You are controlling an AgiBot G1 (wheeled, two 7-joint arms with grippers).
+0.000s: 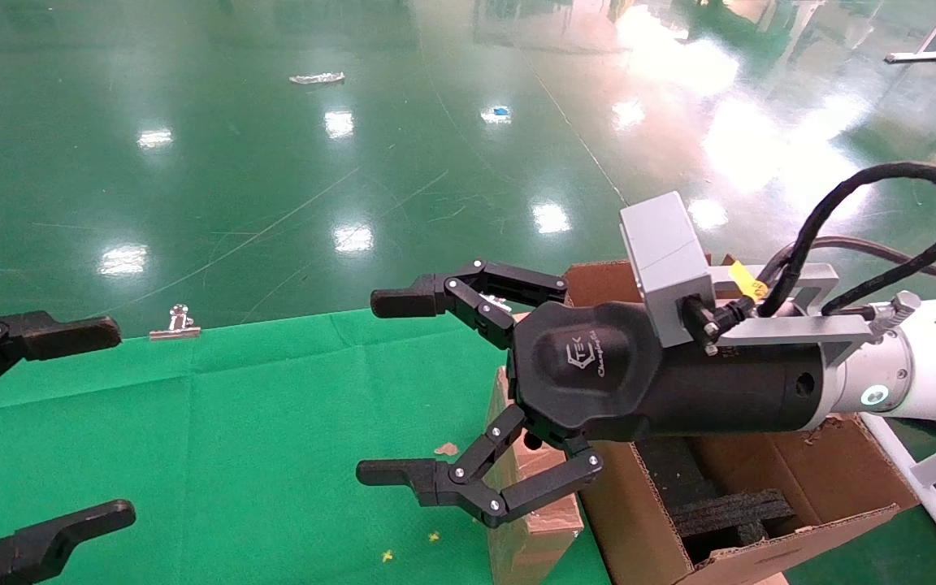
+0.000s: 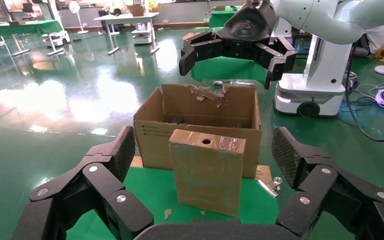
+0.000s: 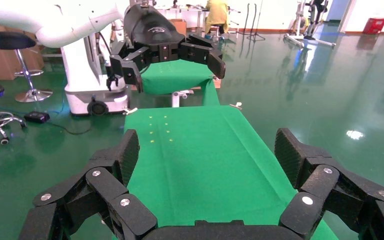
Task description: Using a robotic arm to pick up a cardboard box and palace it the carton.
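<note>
We see the right claw (image 1: 391, 390) on its white arm (image 1: 923, 366) spread wide open, empty, hovering over the green-covered bench (image 1: 232, 422) above the cardboard box (image 1: 529, 528). The box stands upright on the bench, just beside the large carton (image 1: 801, 496), whose black foam blocks (image 1: 728, 508) show inside. The left claw (image 1: 54, 422) hangs open at the bench's left edge.

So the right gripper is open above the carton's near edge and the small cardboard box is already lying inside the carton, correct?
Not quite. The cardboard box is not inside the carton; the left wrist view shows it standing upright on the green table, just in front of the carton. The rest holds: the right gripper hangs open above the carton's edge.
</note>
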